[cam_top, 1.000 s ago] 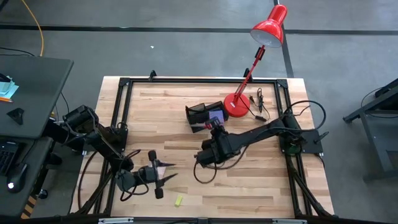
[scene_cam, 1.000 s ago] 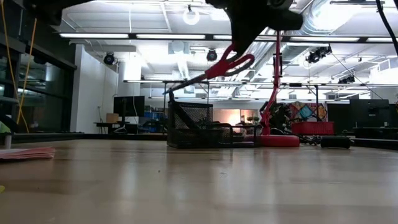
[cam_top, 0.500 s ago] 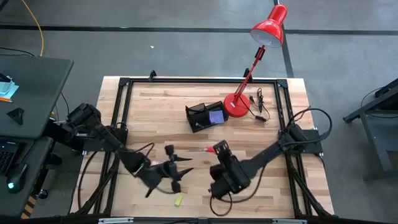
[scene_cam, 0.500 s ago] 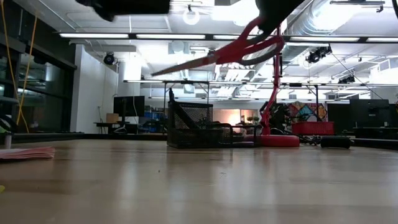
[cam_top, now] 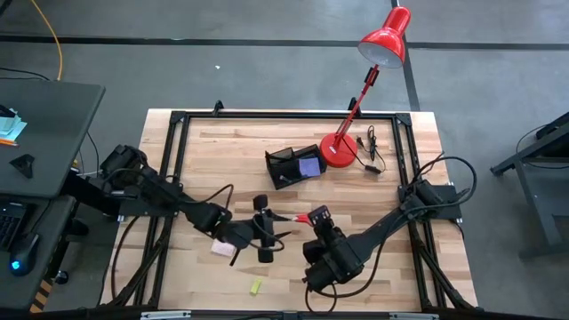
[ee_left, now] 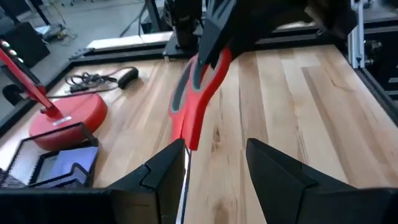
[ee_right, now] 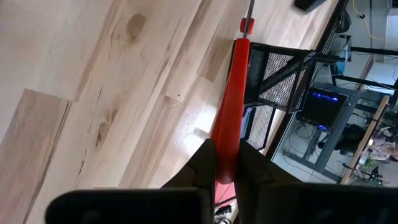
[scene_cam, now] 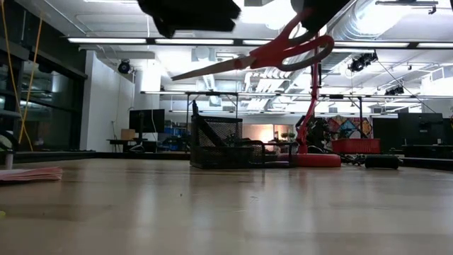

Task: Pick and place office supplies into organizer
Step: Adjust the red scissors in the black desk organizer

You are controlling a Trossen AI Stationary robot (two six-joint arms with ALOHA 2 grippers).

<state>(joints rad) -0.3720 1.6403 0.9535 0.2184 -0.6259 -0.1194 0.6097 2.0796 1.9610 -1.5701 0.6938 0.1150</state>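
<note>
My right gripper [cam_top: 311, 217] is shut on the red-handled scissors [cam_top: 298, 216], which it holds in the air over the middle of the table. The blades [scene_cam: 212, 69] point toward the table's left. My left gripper [cam_top: 269, 228] is open at the blade tip. In the left wrist view the blade [ee_left: 185, 177] runs close along one finger [ee_left: 163, 168]; I cannot tell whether they touch. The black mesh organizer [cam_top: 286, 165] stands farther back and holds a purple sticky pad [cam_top: 309, 165]. A pink pad [cam_top: 222, 247] and a yellow piece [cam_top: 255, 286] lie on the table. My right gripper pinches the scissors' red handle [ee_right: 231, 118] between its two fingers. The fingers slant down from the table's right, along the scissors. The scissors stick out beyond the fingertips, nearly level and lifted clear of the table, tip [scene_cam: 175, 78] a little lower.
The red desk lamp stands on its round base [cam_top: 338, 151] right of the organizer, its head beyond the far edge. A black cable [cam_top: 369, 147] lies beside the base. A black frame [cam_top: 173, 160] edges the table. Bare wood lies at the far left and near right.
My right gripper has swung from beside the organizer toward the near edge with the scissors, which have levelled out from a steeper tilt. My left gripper has come from the near left toward the middle, until its fingers stand at the blade tip.
</note>
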